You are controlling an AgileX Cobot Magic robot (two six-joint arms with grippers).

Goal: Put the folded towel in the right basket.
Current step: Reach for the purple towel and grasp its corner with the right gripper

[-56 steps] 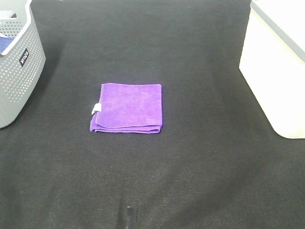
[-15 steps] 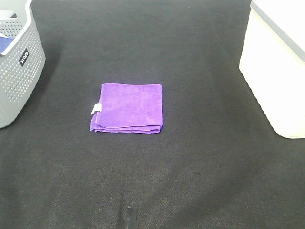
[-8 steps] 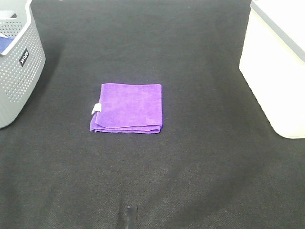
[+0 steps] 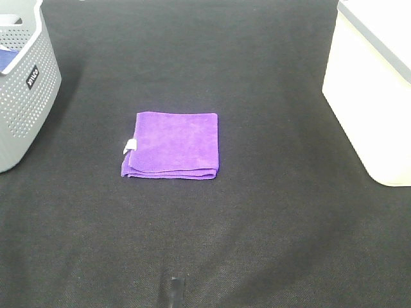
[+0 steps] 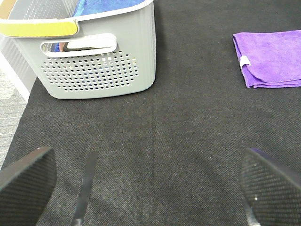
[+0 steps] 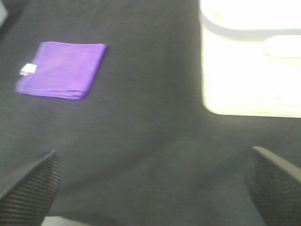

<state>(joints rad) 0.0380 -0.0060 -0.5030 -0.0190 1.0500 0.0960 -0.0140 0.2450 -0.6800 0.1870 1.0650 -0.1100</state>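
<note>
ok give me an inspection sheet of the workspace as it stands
surface: black mat, flat
job's things: purple towel folded, lying flat mid-mat, untouched; white basket at the right edge
clutter: grey basket at the left, blue cloth inside
grippers: left gripper open, empty; right gripper open, empty; both apart from the towel
cables: nothing seen
surroundings: grey floor beyond the mat's edge
</note>
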